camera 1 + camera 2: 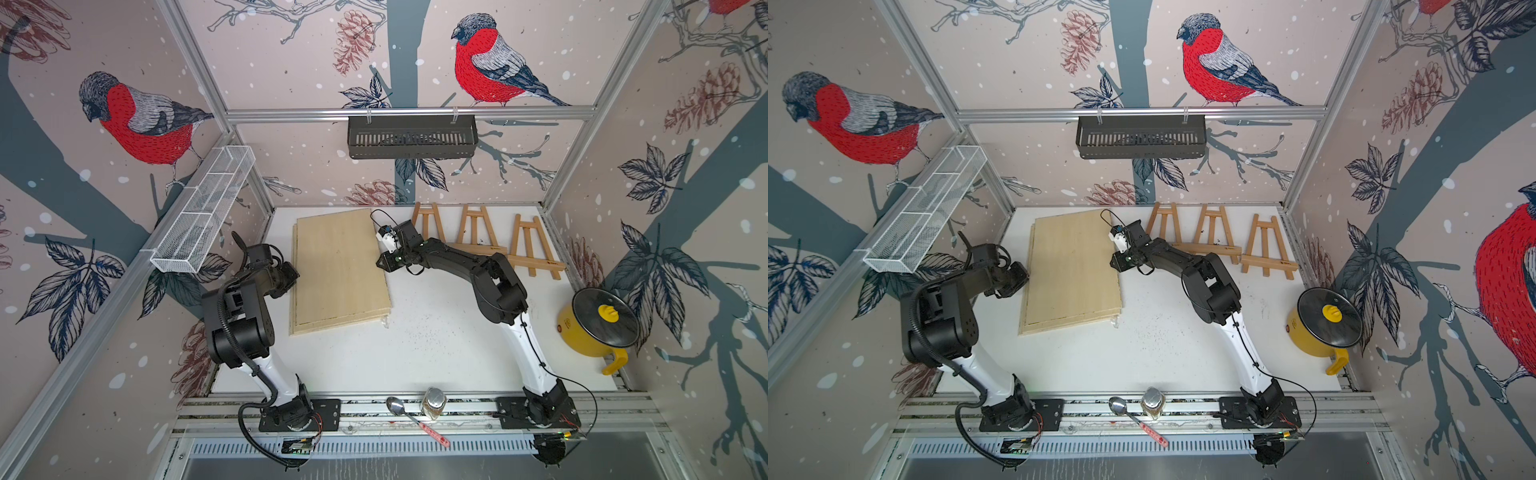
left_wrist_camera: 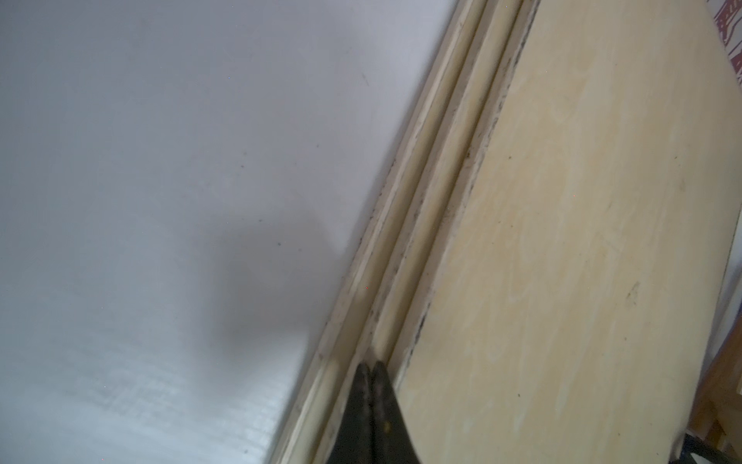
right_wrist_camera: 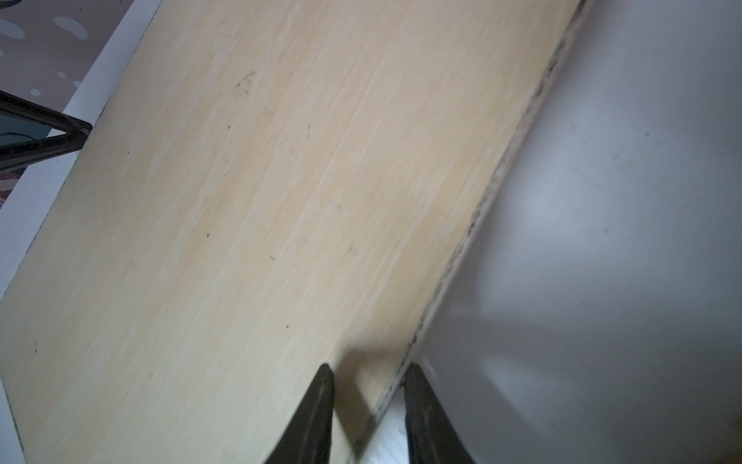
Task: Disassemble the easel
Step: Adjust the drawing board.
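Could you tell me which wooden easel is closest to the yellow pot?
The small wooden easel at the row's right end; the middle easel and left easel stand further from the yellow black-lidded pot.

The left arm (image 1: 239, 320) sits folded, left gripper (image 2: 371, 367) pinched tight; the right arm (image 1: 494, 278) reaches forward, right gripper (image 3: 367, 371) narrowly parted.

The left easel (image 1: 438, 223) is hidden at its near end by the right arm (image 1: 457, 255); the boards (image 3: 281, 201) are cut off by wrist-view edges.
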Motion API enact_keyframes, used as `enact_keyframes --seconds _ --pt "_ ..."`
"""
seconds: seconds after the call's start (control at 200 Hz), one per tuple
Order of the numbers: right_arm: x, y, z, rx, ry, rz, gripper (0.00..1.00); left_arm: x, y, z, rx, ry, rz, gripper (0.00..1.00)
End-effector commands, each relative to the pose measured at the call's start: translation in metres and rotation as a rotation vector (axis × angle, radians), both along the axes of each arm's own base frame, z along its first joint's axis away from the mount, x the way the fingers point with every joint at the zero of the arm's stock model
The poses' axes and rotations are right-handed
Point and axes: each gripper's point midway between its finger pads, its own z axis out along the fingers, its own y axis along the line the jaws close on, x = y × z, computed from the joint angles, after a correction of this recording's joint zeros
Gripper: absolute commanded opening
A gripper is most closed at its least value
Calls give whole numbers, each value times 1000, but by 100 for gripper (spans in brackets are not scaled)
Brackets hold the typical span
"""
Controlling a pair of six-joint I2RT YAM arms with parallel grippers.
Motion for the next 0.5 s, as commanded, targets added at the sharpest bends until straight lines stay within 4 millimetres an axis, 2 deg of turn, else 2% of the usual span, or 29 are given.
enact_keyframes --seconds 0.0,0.495 --pt "-26 17 3 44 39 100 31 -13 -30 0 -116 30 -70 6" --pt "-42 20 6 46 44 117 31 -18 -27 8 -89 29 -50 6"
